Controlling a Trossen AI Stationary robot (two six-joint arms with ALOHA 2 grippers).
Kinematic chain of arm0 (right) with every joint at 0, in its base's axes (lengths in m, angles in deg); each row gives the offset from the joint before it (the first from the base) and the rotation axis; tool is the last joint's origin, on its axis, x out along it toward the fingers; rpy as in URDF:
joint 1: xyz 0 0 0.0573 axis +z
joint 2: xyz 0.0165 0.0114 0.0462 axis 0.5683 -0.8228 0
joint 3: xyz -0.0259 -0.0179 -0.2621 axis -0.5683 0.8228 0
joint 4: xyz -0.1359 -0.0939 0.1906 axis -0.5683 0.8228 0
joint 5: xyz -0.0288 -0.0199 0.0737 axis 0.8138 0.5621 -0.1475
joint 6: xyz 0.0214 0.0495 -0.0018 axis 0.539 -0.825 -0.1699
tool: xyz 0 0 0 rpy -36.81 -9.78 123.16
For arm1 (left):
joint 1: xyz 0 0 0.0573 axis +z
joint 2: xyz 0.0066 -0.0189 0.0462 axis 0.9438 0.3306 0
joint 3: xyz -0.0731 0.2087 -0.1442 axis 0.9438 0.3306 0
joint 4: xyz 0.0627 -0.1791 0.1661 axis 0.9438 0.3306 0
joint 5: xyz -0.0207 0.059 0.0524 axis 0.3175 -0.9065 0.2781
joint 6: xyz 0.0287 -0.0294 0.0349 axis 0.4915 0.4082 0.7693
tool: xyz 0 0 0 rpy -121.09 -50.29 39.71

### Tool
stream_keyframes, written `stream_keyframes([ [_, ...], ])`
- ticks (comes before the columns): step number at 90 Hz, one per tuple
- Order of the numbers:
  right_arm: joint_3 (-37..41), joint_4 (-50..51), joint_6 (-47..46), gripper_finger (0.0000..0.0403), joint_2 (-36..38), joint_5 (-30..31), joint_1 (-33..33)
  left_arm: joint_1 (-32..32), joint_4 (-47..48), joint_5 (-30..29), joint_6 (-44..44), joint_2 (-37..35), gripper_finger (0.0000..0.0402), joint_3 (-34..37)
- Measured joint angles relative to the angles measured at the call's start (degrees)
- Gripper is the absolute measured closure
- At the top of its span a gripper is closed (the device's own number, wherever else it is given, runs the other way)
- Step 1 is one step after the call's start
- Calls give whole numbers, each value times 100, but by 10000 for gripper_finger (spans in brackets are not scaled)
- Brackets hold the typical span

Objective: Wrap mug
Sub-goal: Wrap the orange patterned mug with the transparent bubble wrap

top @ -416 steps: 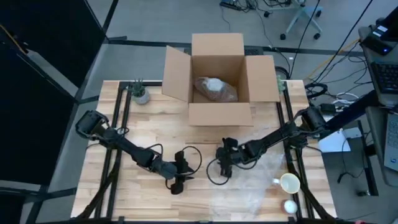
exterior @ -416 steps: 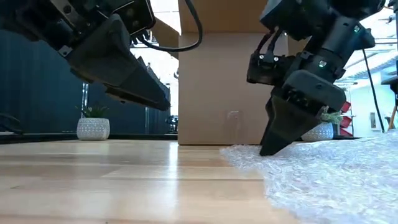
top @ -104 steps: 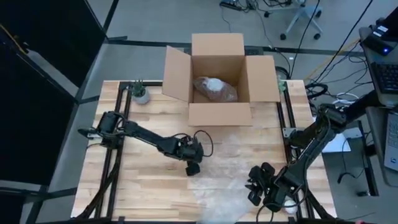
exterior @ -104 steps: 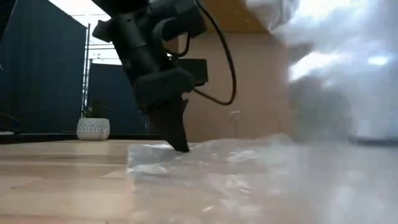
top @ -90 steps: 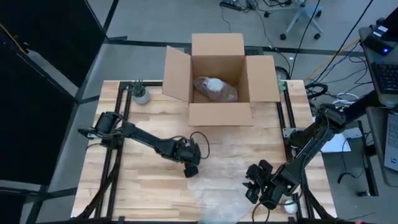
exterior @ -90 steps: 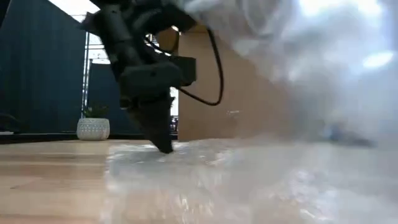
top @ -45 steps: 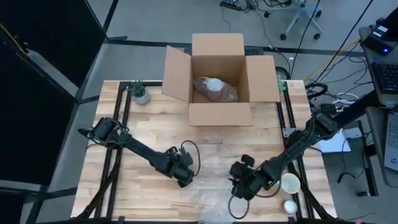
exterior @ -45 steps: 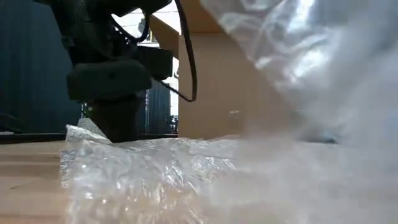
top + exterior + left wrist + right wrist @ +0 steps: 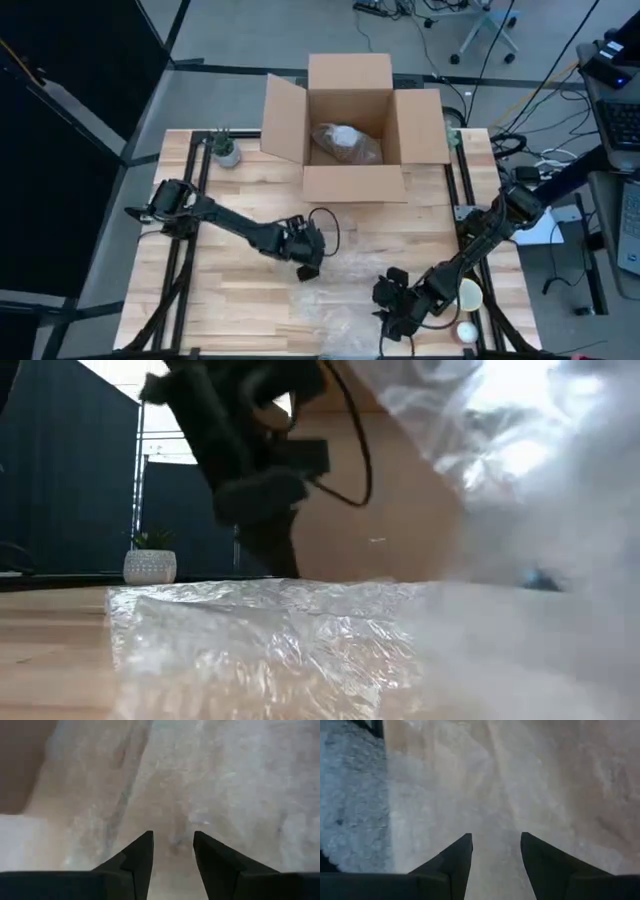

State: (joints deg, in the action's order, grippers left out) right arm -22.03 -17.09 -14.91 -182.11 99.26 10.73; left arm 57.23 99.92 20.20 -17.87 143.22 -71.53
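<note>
The mug (image 9: 465, 295) sits just right of the right claw (image 9: 392, 322), well apart from the left claw (image 9: 308, 270). Both claws are parted on the wrap (image 9: 345, 320), gripping nothing, so the right arm's closer.

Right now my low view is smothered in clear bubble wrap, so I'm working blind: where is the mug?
Observer: The white ceramic mug stands unwrapped at the table's right edge, beside the right arm.
Operator: Is the left gripper closed on the wrap?
Observer: No. The left gripper has its fingers apart above the clear bubble wrap.
Operator: And the right one?
Observer: The right gripper is open too, over the wrap near the table's front edge.
</note>
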Motion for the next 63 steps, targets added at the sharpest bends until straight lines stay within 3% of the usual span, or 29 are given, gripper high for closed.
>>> stream_keyframes([
  [14, 0, 387, -350, 248, -293, -7, 153, 73, -53, 132, -62, 88, 272, 207],
  [35, -16, 1405, -714, 248, -370, 80, 179, -189, 51, 156, -942, 70, 272, 507],
  [63, -41, 2713, -427, 248, -349, 228, -240, -710, 227, 133, -1834, 51, 272, 528],
])
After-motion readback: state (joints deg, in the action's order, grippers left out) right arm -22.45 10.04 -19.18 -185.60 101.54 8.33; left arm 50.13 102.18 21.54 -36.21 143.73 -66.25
